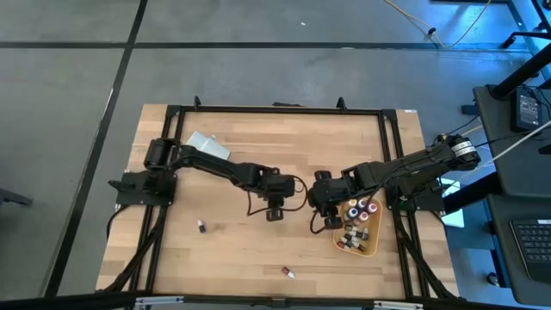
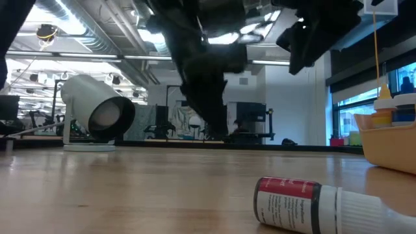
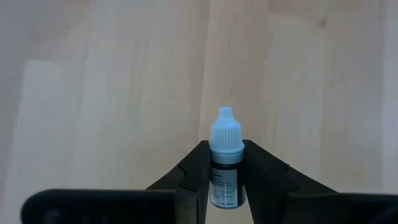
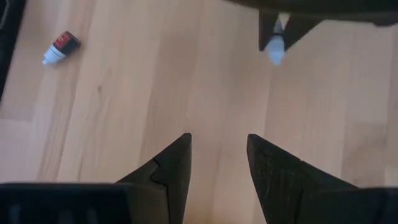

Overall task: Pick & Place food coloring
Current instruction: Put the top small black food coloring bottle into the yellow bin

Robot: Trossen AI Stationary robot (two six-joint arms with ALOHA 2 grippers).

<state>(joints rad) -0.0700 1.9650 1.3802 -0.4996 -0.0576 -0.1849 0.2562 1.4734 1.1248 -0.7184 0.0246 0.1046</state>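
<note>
My left gripper (image 1: 274, 213) hangs over the table's middle, shut on a small dark dropper bottle (image 3: 224, 177) with a pale blue cap. The right wrist view shows that bottle (image 4: 274, 48) too. My right gripper (image 4: 219, 142) is open over bare wood just to the right of it, beside the tan tray (image 1: 372, 245), which holds several bottles (image 1: 360, 220). A red-labelled bottle (image 2: 296, 203) lies on its side near the near edge (image 1: 288, 272). Another dark bottle (image 1: 201, 226) lies on the table's left part. My left gripper pinches the dark bottle's body (image 3: 224, 186) between its two fingers (image 3: 193, 171), just below the cap. The pale blue cap (image 3: 225, 130) sticks out past the fingertips, along the fingers' line. The bottle looks lifted clear of the table.
A white cup-like cylinder (image 2: 97, 110) sits tilted on a stand near the far left (image 1: 207, 145). The tray's rim (image 2: 390, 146) stands at the right in the low view. Bare wood lies between the loose bottles and the tray.
</note>
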